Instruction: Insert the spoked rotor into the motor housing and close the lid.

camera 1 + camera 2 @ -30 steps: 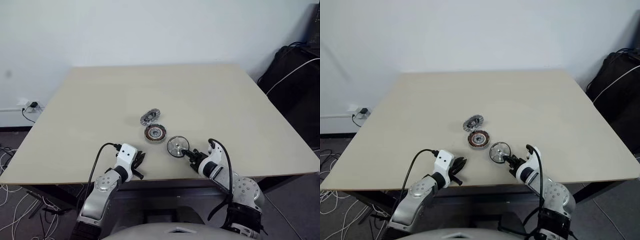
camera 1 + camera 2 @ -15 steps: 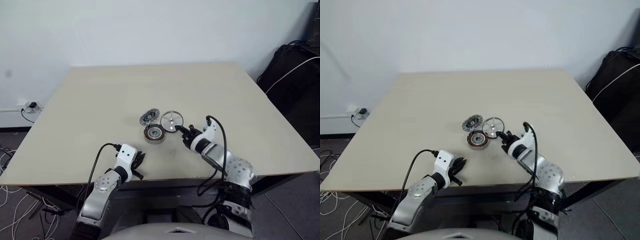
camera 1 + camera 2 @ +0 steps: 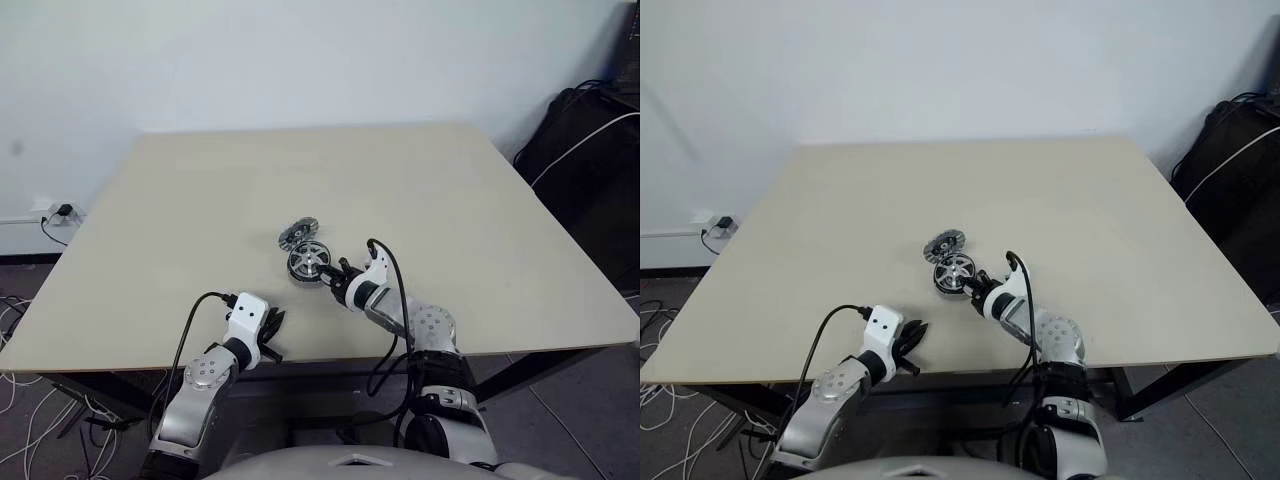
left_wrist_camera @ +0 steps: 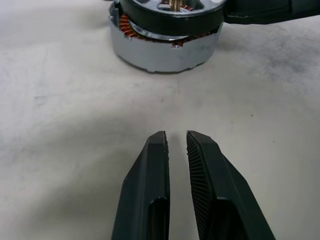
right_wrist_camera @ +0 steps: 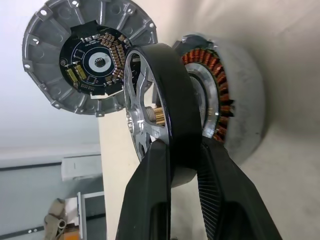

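Dark-rimmed and silver-spoked, the spoked rotor (image 5: 165, 115) now sits in your right gripper (image 5: 182, 150), its two black fingers pinching the rim from either side. A second ago that gripper held the rotor low over the near part of the table (image 3: 180, 200), off to the right of the motor housing (image 4: 165, 47); since then it has carried the wheel leftward and away from you, and the rotor now hangs directly over the housing's copper windings, tilted, partly lowered onto the puck but not seated flush. You can see the gap on one side from the left wrist camera. The lid (image 5: 85, 55) lies just beyond the housing, ribbed face with its circuit board turned up, where it lay before. Your left gripper (image 4: 177, 142) has kept its place near the table's front edge, fingers clenched with only a sliver between them, grasping nothing.
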